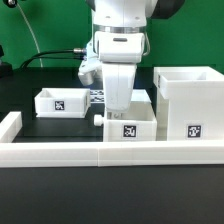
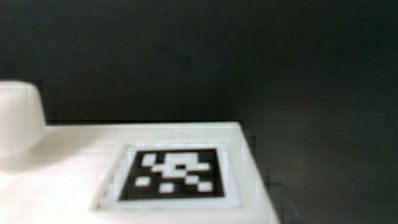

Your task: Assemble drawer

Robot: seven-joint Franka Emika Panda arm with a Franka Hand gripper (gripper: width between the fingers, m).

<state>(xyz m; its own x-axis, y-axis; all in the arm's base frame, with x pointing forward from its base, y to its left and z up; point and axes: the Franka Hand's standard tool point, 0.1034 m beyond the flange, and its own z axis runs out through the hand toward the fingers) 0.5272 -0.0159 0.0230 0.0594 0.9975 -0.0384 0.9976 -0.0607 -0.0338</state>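
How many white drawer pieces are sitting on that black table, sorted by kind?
Small open-top trays: 2, the tray on the exterior view's left and the middle tray
Tall case: 1
Total: 3

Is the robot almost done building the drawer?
Not yet. Nothing looks done: the left tray and middle tray both sit outside the tall case. Right now the fingers are down at the middle tray; their grip is hidden. Both trays have yet to go in.
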